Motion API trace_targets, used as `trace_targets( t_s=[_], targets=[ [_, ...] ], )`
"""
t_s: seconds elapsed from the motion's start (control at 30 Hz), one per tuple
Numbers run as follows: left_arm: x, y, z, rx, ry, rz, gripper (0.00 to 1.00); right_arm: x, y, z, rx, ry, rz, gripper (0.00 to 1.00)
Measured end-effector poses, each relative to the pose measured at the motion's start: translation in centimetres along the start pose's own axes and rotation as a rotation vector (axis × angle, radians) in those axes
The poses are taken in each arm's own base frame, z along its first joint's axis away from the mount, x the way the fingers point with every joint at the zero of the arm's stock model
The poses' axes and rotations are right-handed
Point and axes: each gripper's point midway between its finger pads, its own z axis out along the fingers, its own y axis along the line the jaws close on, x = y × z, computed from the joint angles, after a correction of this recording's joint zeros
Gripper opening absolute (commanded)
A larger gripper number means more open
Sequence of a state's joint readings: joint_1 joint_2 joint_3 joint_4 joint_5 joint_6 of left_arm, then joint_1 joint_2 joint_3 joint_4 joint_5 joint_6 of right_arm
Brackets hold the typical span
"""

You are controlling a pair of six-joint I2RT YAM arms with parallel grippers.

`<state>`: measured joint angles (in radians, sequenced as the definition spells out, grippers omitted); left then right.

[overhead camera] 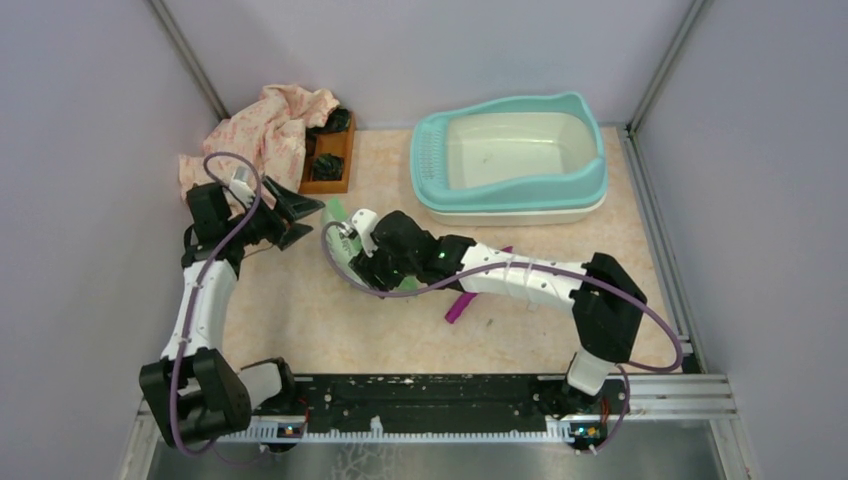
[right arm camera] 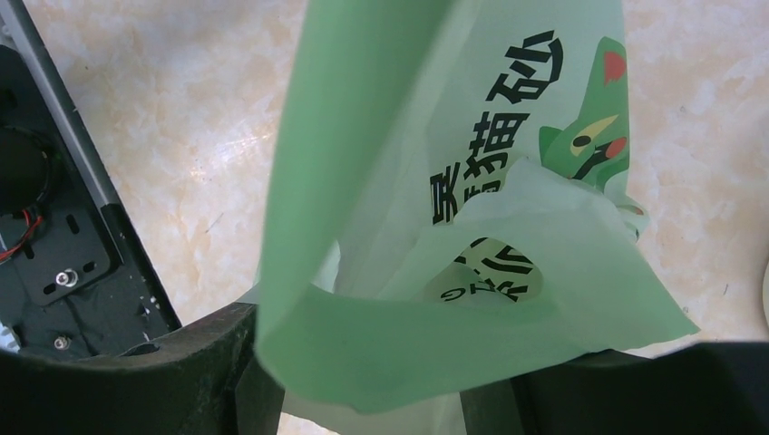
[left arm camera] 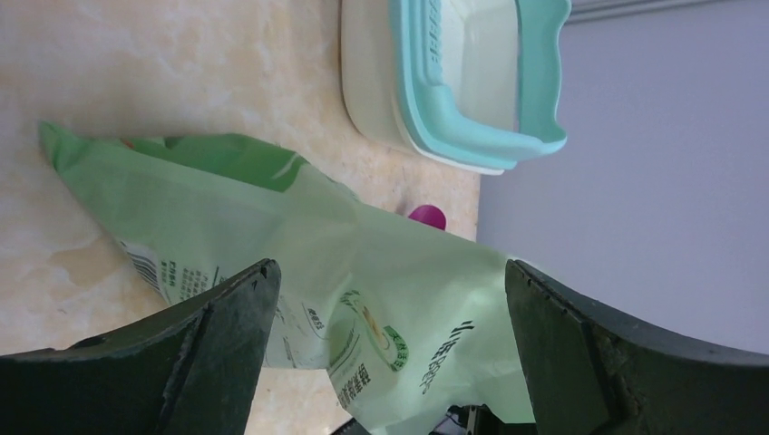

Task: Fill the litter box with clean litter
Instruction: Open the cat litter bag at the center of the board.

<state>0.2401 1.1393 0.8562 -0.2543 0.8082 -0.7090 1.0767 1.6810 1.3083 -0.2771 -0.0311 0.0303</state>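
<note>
1. The large rounded-rectangular plastic litter box with a teal rim stands at the far right of the pale marbled surface. Its perforated teal ledge is on the left end, and its cream-white basin faces up.
2. In the left wrist view the litter box lies beyond the bag, well apart from it.
3. A pale green printed plastic bag lies near the middle of the surface, to the near left of the litter box.
4. The right gripper reaches in from the right over this bag. In the right wrist view the right gripper is about half open. The bag film fills the gap between the fingers and touches both of them, so it has hold of the bag.
5. From the left wrist view the bag has one corner down on the surface and rises towards the right gripper.
6. The left gripper hovers just left of the bag. Its jaws are spread as wide as they go, and it holds nothing.
7. A purple plastic scoop lies on the surface partly under the right arm, on the near side of the litter box.
8. A small brown wooden tray sits at the far left, just beside a crumpled pink floral cloth.
</note>
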Motion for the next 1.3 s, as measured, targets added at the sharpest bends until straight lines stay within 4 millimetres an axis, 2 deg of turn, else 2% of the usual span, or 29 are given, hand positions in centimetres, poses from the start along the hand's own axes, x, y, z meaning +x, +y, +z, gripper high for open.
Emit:
trace_targets(
  t_s=[0.23, 0.37, 0.63, 0.87, 1.2, 1.3],
  targets=[
    [3.0, 1.4, 2.2, 0.043, 0.126, -0.165, 0.98, 0.3, -0.2, -0.2, 0.011, -0.015, 0.0, 0.6],
    [3.9, 1.9, 3.1, 0.027, 0.18, -0.241, 0.98, 0.5, -0.2, -0.3, 0.012, -0.012, 0.0, 0.6],
    [2.9, 1.4, 3.0, -0.01, 0.197, -0.301, 0.98, 0.9, -0.4, -0.4, 0.021, -0.026, 0.0, 0.6],
    [2.2, 1.5, 2.8, -0.044, 0.174, -0.273, 0.98, 1.5, -0.4, -0.4, 0.02, -0.029, 0.0, 0.6],
    [1.8, 2.8, 3.4, -0.112, 0.127, -0.211, 0.98, 3.2, -0.2, -0.5, 0.011, -0.022, 0.024, 0.61],
    [2.8, 2.7, 4.3, -0.141, 0.136, -0.169, 0.98, 3.5, -0.2, -0.5, 0.011, -0.014, 0.025, 0.61]
  ],
)
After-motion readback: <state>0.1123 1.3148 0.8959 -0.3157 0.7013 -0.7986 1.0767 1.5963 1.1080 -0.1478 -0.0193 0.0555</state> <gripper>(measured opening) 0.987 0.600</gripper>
